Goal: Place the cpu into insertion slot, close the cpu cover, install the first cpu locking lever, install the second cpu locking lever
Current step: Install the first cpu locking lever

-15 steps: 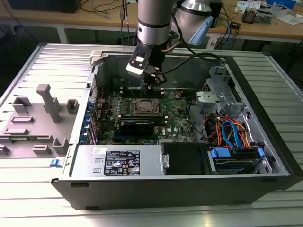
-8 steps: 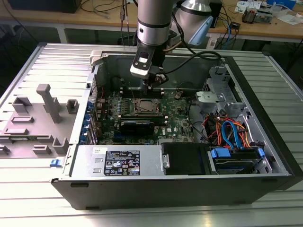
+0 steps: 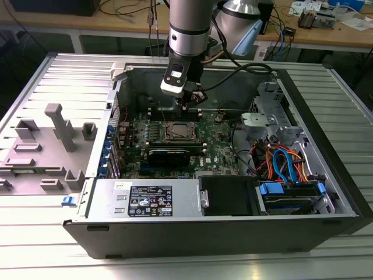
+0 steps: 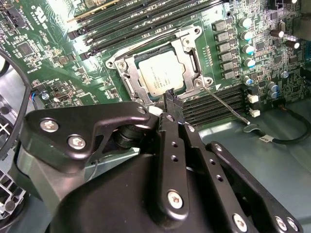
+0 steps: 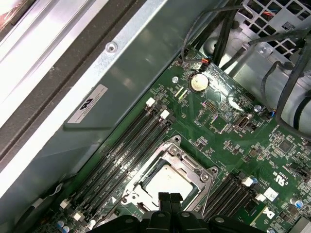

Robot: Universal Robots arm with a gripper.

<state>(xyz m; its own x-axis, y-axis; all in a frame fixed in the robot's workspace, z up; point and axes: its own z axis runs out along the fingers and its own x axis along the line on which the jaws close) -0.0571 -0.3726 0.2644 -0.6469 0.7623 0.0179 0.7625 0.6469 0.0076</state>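
The cpu [image 4: 160, 73] sat in the insertion slot [image 4: 125, 77] under the shut cpu cover [image 4: 192, 46]; my fingers [image 4: 170, 99], pressed together and empty, stood at the cover's edge, so I judged the loose locking lever [image 4: 226, 106] wanted a steady downward press, then hooking under its catch.

Cpu [image 5: 163, 182] framed by closed cpu cover [image 5: 190, 163], gripper [image 5: 170, 197] nearby
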